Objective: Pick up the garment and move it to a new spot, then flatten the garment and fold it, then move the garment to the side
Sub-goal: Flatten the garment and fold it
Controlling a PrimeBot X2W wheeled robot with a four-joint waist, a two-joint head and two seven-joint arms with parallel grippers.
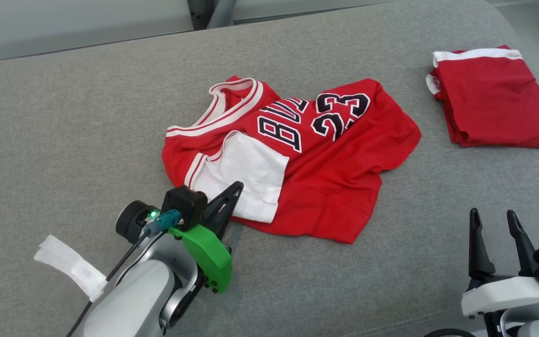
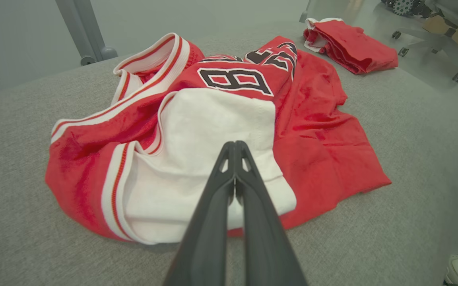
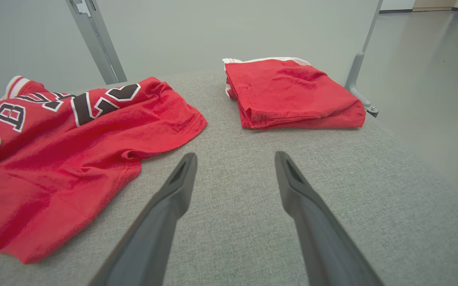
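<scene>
L gripper [image 2: 235, 147] clenched over jersey's [image 1: 335, 187] near-left white panel; can't tell if cloth's pinched. Jersey crumpled, pick-up barely begun; flatten, fold, move-aside left. R gripper [image 1: 494, 216] released, near-right of jersey; folded red pile [image 1: 494, 103] far-right.

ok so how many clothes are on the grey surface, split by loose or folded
crumpled red jersey: 1
folded red garment: 1
total: 2
</scene>
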